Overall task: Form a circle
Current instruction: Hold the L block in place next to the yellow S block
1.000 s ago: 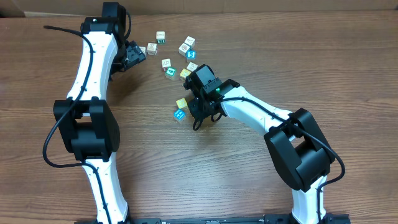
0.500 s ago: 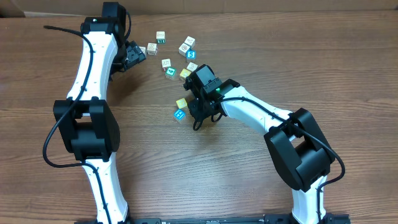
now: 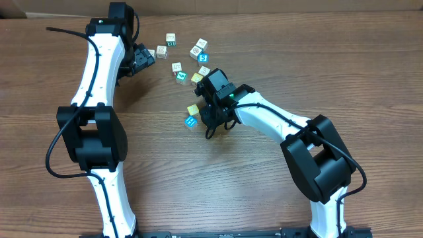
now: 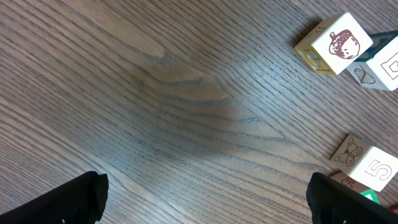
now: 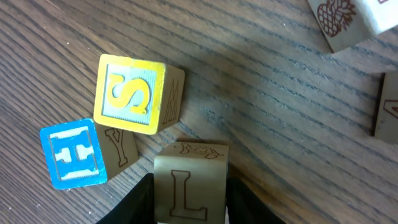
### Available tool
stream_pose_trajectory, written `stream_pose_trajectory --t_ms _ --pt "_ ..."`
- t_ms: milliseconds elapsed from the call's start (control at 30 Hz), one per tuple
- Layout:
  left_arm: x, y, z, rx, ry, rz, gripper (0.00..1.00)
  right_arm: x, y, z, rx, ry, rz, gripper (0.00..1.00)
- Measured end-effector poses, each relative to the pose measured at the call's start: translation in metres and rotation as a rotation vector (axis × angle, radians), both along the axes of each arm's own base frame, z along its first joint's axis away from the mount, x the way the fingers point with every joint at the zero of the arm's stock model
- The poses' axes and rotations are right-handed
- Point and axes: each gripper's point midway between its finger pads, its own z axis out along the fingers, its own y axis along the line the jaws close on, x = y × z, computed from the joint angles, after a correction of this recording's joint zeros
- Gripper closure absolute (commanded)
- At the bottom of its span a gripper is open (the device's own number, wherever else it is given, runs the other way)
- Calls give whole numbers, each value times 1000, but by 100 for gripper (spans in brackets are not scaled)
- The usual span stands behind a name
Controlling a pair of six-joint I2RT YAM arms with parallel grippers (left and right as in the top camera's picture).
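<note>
No ring is showing yet on the brown wood-grain table [image 3: 297, 66], so the task is sitting at an early stage. From overhead, about 10 small printed wooden cubes [image 3: 198, 46] are lying in a loose scatter near the far edge, with gaps and no steady curve. 2 more are lying apart from them, closer to the middle.

In the right wrist view, those 2 are the yellow-framed wooden cube printed with an S [image 5: 129, 93] and the blue-faced wooden cube printed with an H [image 5: 73, 154], touching at a corner. The right gripper [image 5: 189, 208] is standing over a tan wooden cube printed with an L [image 5: 189, 183], just beside the S cube. Its jaws are set narrow and are flanking that cube closely. Whether they are pressing it or just clear of it, I cannot tell.

The left gripper [image 4: 214, 205] is hanging wide apart over bare wood at the scatter's left edge, gripping nothing.

These 3 cubes are perhaps starting an arc. By my judgement, nearly every other cube is waiting to be moved into the curve.
</note>
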Motion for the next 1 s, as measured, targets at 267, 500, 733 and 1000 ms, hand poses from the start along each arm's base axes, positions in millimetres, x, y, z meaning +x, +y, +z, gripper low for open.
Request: stream_pose_trajectory --t_ms 267,500,733,1000 --pt "0 0 0 0 0 0 0 2 2 1 6 -11 4 68" --pt "0 0 0 0 0 0 1 2 2 1 6 -11 3 68" --pt "0 0 0 0 0 0 1 3 2 1 7 -13 3 68" --pt "0 0 0 0 0 0 1 3 2 1 7 -13 3 67"
